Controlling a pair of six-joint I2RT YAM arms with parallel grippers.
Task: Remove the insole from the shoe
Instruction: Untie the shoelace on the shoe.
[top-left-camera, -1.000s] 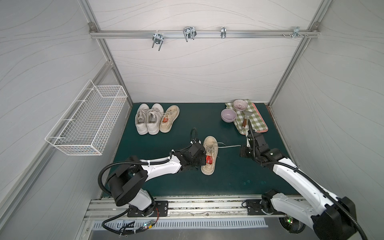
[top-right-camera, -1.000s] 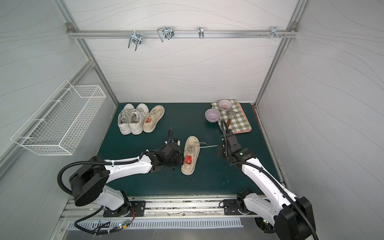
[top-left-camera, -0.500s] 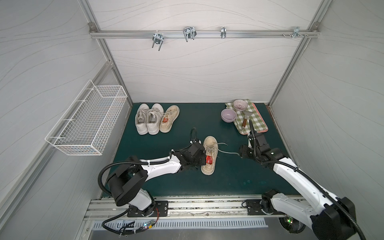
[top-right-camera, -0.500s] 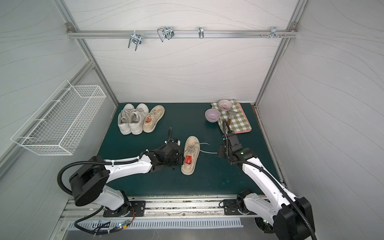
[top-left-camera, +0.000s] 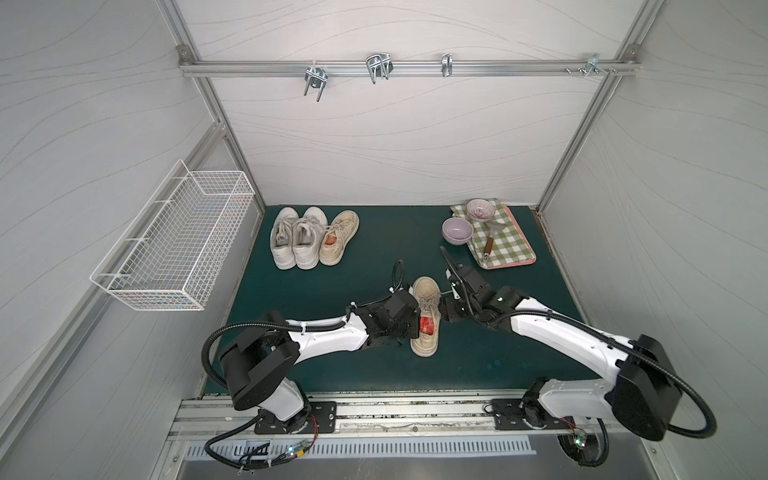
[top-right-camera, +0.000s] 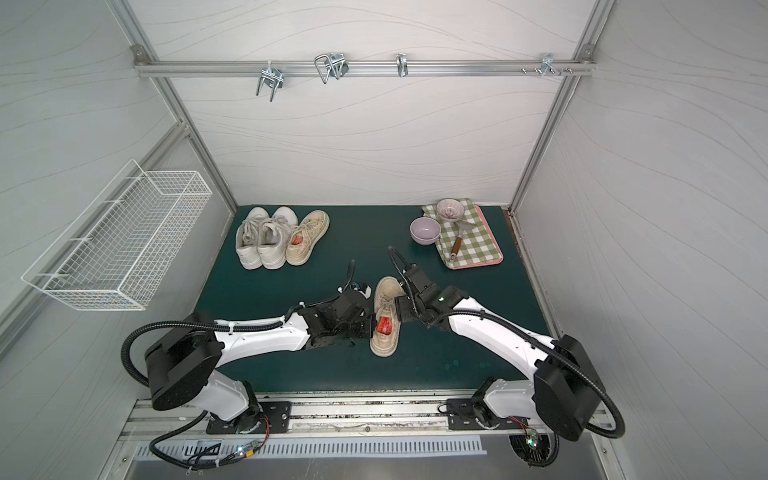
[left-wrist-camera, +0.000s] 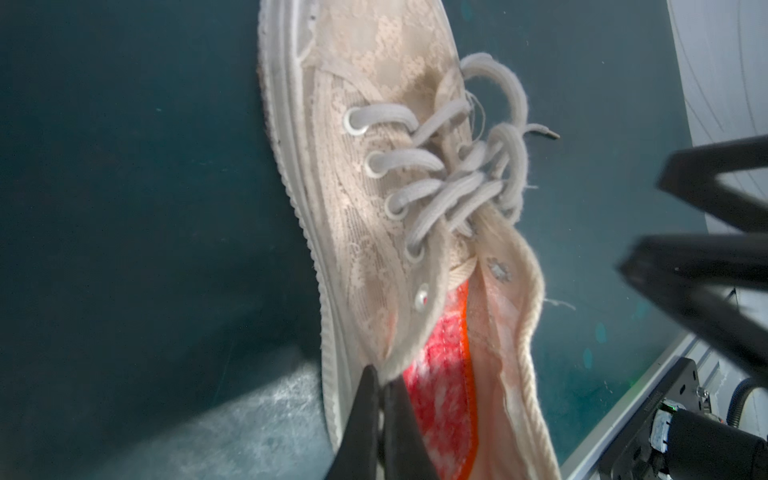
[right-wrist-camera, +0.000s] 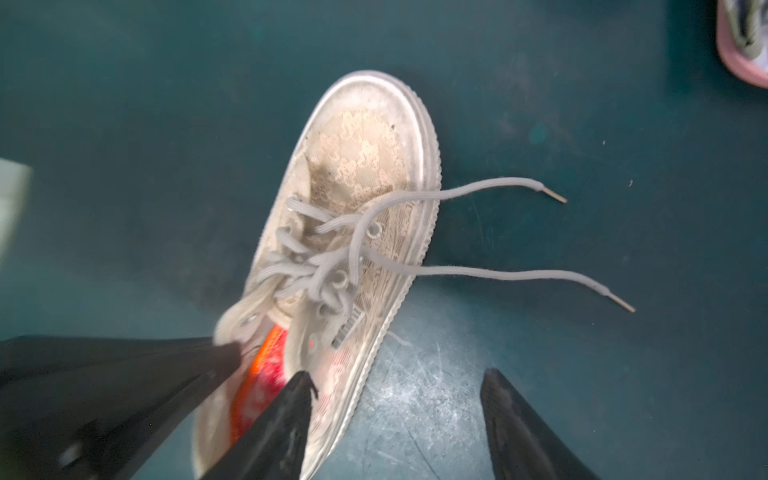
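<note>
The beige lace shoe (top-left-camera: 424, 291) (top-right-camera: 387, 291) lies mid-mat, toe toward the back wall. Its red-and-orange insole (top-left-camera: 427, 325) (top-right-camera: 385, 325) (left-wrist-camera: 440, 374) (right-wrist-camera: 266, 374) sits inside the shoe's opening. My left gripper (top-left-camera: 415, 328) (top-right-camera: 369, 326) (left-wrist-camera: 383, 376) is shut on the shoe's collar edge (left-wrist-camera: 409, 353) on its left side. My right gripper (top-left-camera: 443, 309) (top-right-camera: 401, 311) (right-wrist-camera: 397, 376) stands open at the shoe's right side, holding nothing. One of its fingers (right-wrist-camera: 291, 407) is over the shoe's wall, the other over bare mat. The untied laces (right-wrist-camera: 498, 272) trail onto the mat.
Three more shoes (top-left-camera: 309, 239) stand at the back left. At the back right are a purple bowl (top-left-camera: 457, 230) and a checked cloth on a pink tray (top-left-camera: 505, 245) with another bowl and a spatula. A wire basket (top-left-camera: 178, 237) hangs on the left wall.
My right gripper has opened, let go of the lace end it was pulling, and moved left up against the shoe. The left gripper has kept its hold.
</note>
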